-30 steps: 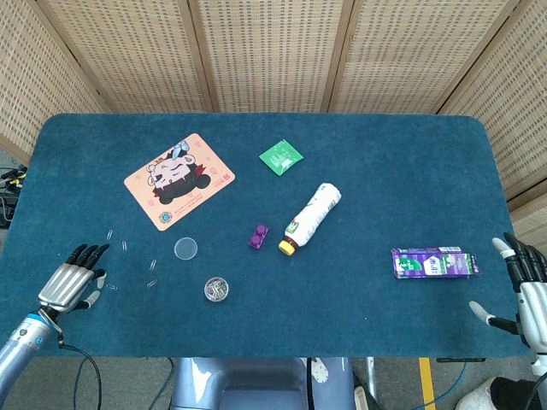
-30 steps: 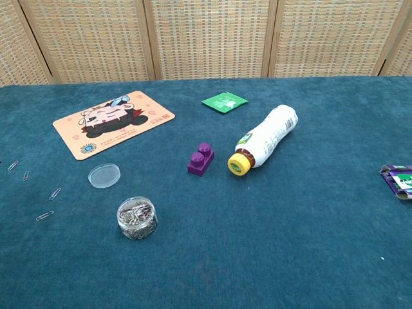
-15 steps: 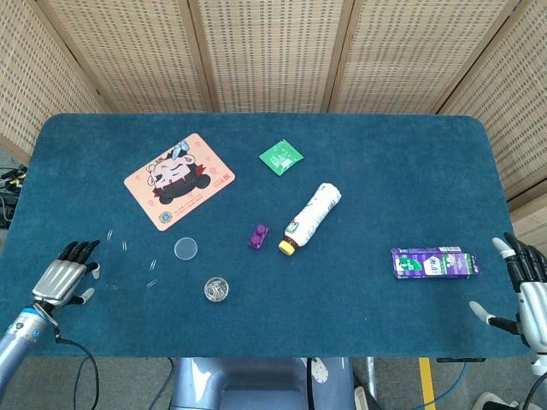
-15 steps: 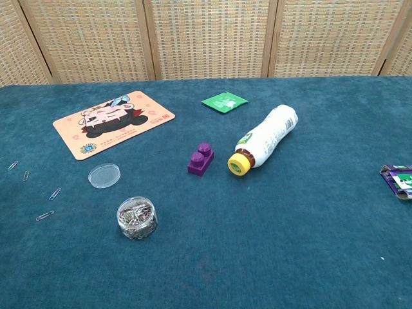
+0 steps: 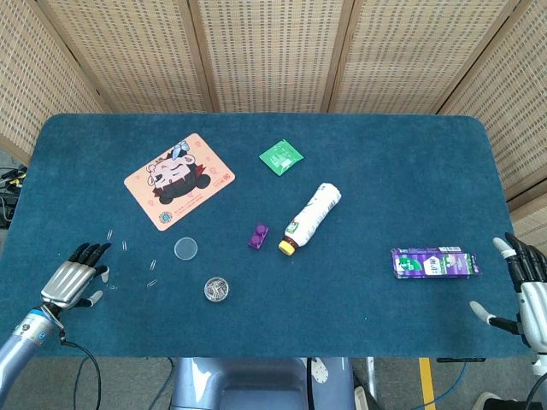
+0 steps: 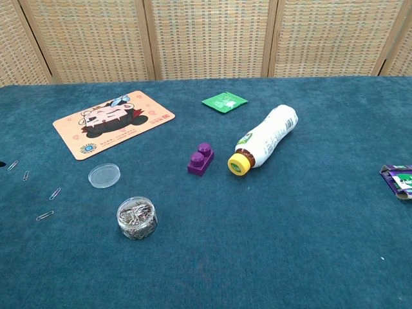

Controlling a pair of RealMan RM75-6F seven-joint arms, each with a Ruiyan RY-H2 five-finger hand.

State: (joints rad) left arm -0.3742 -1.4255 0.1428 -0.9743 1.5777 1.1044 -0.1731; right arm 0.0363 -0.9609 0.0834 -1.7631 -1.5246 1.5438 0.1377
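Fingers (image 5: 88,251) of left hand (image 5: 67,283) extended and apart, nothing held; loose paper clips (image 5: 151,283) scattered just beside.
Right hand (image 5: 528,290) likewise spread and unladen, near flat purple carton (image 5: 434,262). Round clear jar (image 6: 136,217) is filled with metal clips, its lid (image 6: 103,175) laid alongside. White bottle (image 6: 264,138) lies toppled on blue felt surface (image 5: 385,171), purple brick (image 6: 201,159) adjacent.

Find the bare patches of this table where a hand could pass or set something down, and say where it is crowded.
Free: the far right, beyond the bottle and above the purple carton; also the near edge between the clip jar and the carton. Crowded: the left, where loose paperclips lie between the left hand and the lid.
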